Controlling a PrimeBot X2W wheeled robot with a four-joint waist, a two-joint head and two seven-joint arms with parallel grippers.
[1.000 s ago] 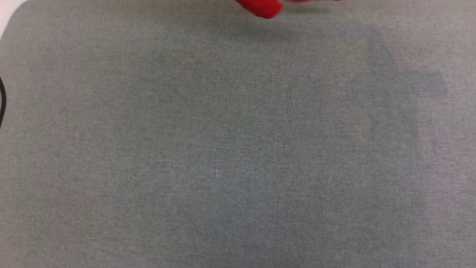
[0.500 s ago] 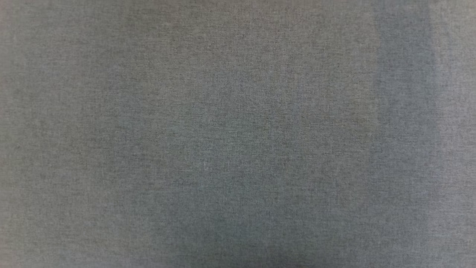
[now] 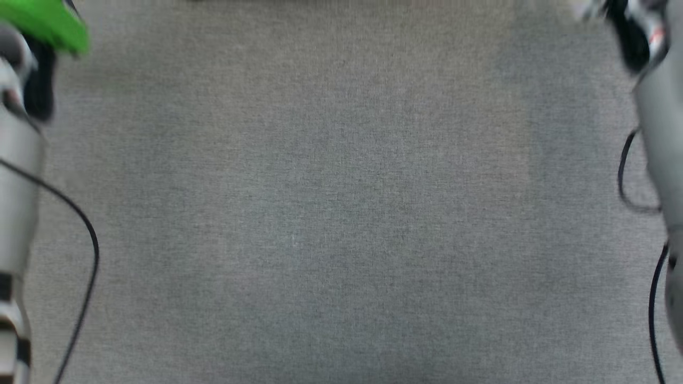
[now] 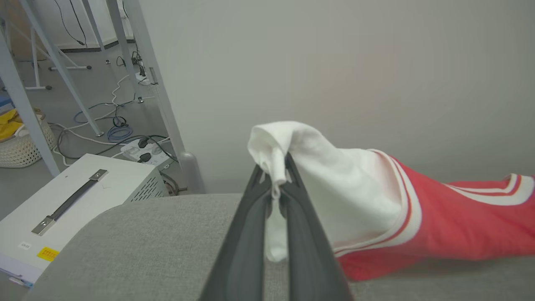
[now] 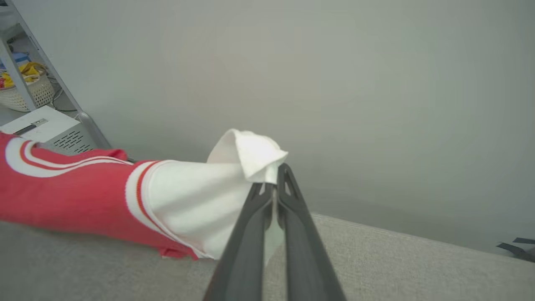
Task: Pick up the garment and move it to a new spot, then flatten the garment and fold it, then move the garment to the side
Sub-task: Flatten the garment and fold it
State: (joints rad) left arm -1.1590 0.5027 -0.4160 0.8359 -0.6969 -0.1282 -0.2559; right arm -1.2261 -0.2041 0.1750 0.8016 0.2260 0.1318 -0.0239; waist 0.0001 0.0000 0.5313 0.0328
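Observation:
The garment point(image 4: 443, 221) is red with white sleeves and striped trim at the sleeve seams and neckline. In the left wrist view my left gripper point(image 4: 274, 170) is shut on a bunched white sleeve point(image 4: 347, 184), and the red body trails off right, held up over the grey table point(image 4: 138, 246). In the right wrist view my right gripper point(image 5: 273, 177) is shut on the other white sleeve point(image 5: 246, 156), with the red body point(image 5: 67, 196) stretching left over the table. The head view has my pale left forearm point(image 3: 16, 176) at the left edge and my right forearm point(image 3: 661, 133) at the right edge.
A pale wall stands close behind the table's far edge. Beyond the table's rounded corner sit a white metal box with a handle point(image 4: 71, 200), floor cables point(image 4: 117, 125), slanted metal frame legs point(image 4: 154, 83) and a woven basket point(image 4: 19, 148). A green piece point(image 3: 48, 21) sits at my left wrist.
The head camera has shifted. The red fabric seen at the top edge a second ago has left the head view, and both forearms have come in at the sides.

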